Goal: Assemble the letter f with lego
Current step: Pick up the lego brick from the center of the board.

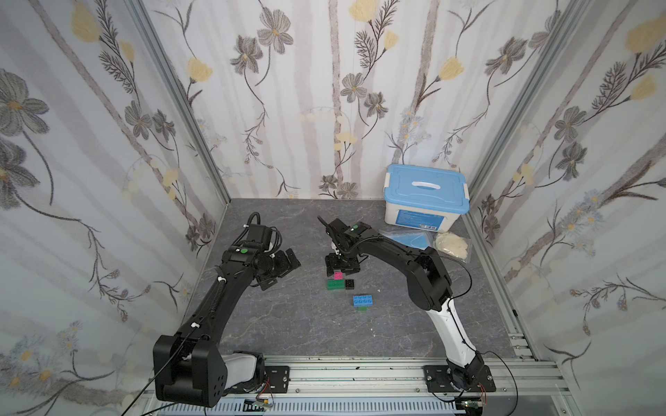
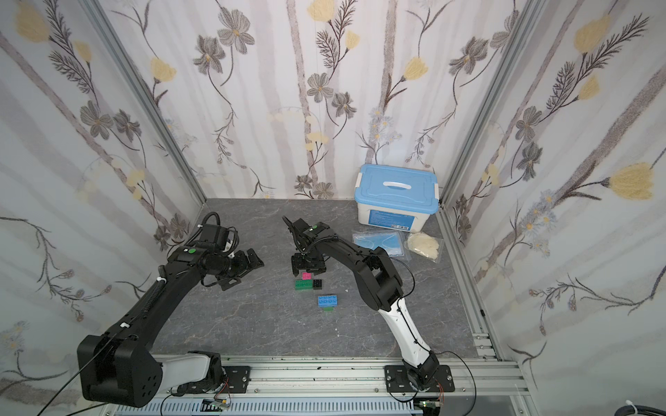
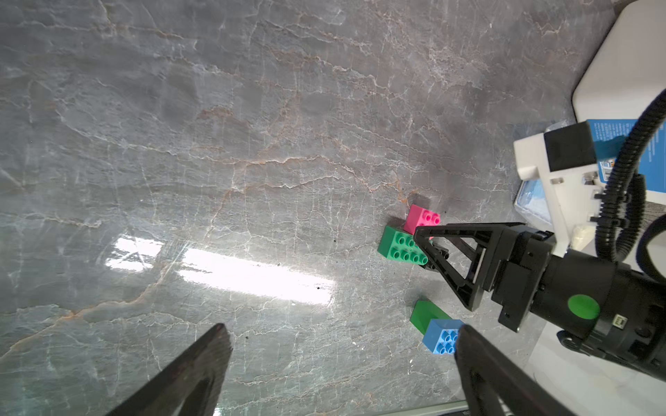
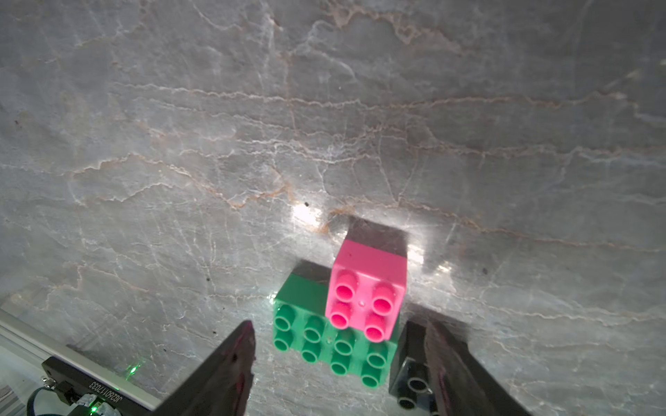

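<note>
Right gripper (image 4: 338, 333): jaws apart over adjoining green brick (image 4: 324, 347), pink brick (image 4: 367, 284), black brick (image 4: 411, 371). Left gripper (image 3: 342, 327): spread wide, farther left.

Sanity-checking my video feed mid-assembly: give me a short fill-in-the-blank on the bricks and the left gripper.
1. The brick peeking out from under the blue brick is ___.
2. The small brick against the end of the long green brick is ___.
3. The left gripper has its jaws ___, with nothing between them.

Missing words: green; black; open.
</note>
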You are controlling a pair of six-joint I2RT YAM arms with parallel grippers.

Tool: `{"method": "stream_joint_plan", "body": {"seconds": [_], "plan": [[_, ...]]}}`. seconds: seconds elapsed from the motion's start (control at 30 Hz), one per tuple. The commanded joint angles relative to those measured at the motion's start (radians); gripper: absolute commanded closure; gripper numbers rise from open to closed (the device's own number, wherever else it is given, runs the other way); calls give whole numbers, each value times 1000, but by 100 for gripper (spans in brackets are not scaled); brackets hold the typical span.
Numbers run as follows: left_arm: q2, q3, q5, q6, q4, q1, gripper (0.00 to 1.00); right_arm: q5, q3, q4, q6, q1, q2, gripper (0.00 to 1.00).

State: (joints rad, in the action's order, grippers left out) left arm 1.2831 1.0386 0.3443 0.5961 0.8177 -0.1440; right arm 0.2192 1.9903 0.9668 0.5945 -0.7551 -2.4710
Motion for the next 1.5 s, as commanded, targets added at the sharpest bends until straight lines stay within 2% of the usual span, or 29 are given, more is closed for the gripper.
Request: {"method": "stream_joint_plan", "body": {"seconds": [0.0, 0.2, 1.07, 1.47], "plan": [[16, 3, 33, 12, 25, 3, 0, -45, 17, 13, 25, -4, -15, 27], [-21, -6, 0, 21, 26, 3, 0, -40, 52, 20, 31, -6, -55, 32], [-20, -15, -2, 28, 25, 4, 0, -82, 85, 56, 46, -18, -95, 48], [-10, -29, 10, 28, 20, 4, 0, -83, 114, 65, 46, -23, -109, 49]]}}
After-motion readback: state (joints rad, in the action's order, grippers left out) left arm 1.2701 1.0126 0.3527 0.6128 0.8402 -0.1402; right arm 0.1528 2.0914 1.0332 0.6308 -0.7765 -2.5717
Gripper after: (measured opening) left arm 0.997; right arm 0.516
